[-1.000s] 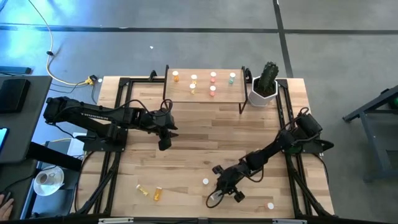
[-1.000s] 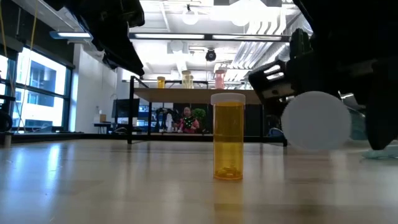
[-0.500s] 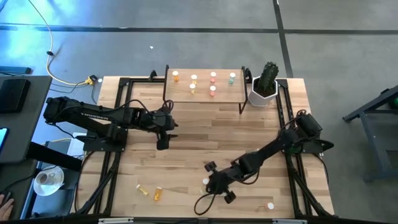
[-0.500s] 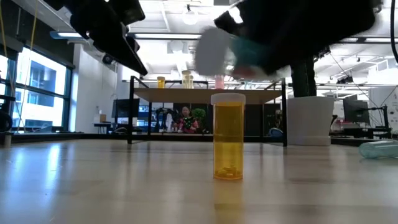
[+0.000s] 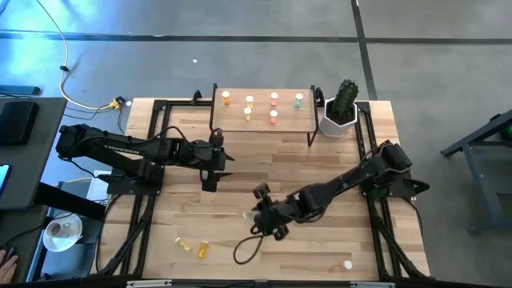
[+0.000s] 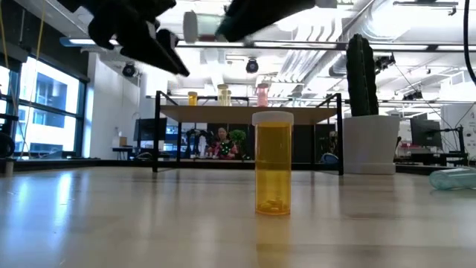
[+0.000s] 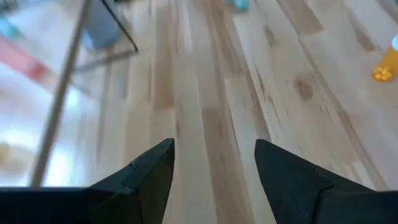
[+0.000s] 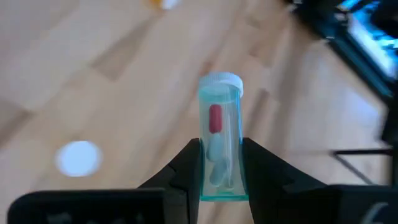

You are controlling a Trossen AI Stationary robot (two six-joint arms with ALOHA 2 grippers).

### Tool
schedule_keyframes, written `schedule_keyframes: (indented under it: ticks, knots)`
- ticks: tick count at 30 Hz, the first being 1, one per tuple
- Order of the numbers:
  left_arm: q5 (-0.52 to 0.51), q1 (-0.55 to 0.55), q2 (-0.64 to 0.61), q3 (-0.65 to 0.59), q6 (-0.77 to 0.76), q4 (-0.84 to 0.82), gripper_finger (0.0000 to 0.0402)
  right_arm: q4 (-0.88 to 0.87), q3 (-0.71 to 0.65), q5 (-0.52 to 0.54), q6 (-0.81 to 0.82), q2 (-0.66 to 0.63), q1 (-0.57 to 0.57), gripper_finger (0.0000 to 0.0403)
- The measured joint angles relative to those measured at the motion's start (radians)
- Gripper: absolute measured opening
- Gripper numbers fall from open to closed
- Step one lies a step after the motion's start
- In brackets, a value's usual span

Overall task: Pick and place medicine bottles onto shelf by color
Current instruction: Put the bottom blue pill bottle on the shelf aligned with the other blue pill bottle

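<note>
Six medicine bottles (image 5: 274, 98) stood upright on the shelf (image 5: 262, 126) at table's far edge. A green bottle (image 8: 219, 146) w/ white cap and a red pill inside was clamped in the right gripper (image 8: 220, 177), above table centre. One yellow and one orange bottle (image 5: 203, 248) lay near the front edge, left side.

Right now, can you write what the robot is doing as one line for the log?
right gripper: shut on green bottle, lifted off table | left gripper: open, empty, hovering mid-table | shelf: six bottles up

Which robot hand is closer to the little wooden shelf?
The left gripper is closer, on the shelf's near side. The right gripper, holding a green bottle, is farther back toward the table's front.
</note>
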Motion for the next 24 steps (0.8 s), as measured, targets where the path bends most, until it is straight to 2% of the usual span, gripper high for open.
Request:
schedule_keyframes:
  ticks: [5, 12, 17, 24]
  knots:
    - [-0.028, 0.005, 0.0, 0.0, 0.091, 0.084, 0.0211, -0.157, 0.144, 0.035, -0.007, 0.0, -0.064, 0.0081]
    - [-0.111, 0.068, -0.024, 0.0, 0.121, 0.094, 0.0211, -0.353, 0.408, 0.035, -0.058, 0.0, -0.161, 0.0081]
    - [-0.066, 0.116, -0.06, 0.0, 0.121, 0.16, 0.0211, -0.407, 0.596, 0.0, -0.111, -0.002, -0.236, 0.0081]
    - [0.047, 0.178, -0.077, 0.0, 0.092, 0.342, 0.0211, -0.413, 0.766, -0.171, -0.165, -0.002, -0.347, 0.0081]
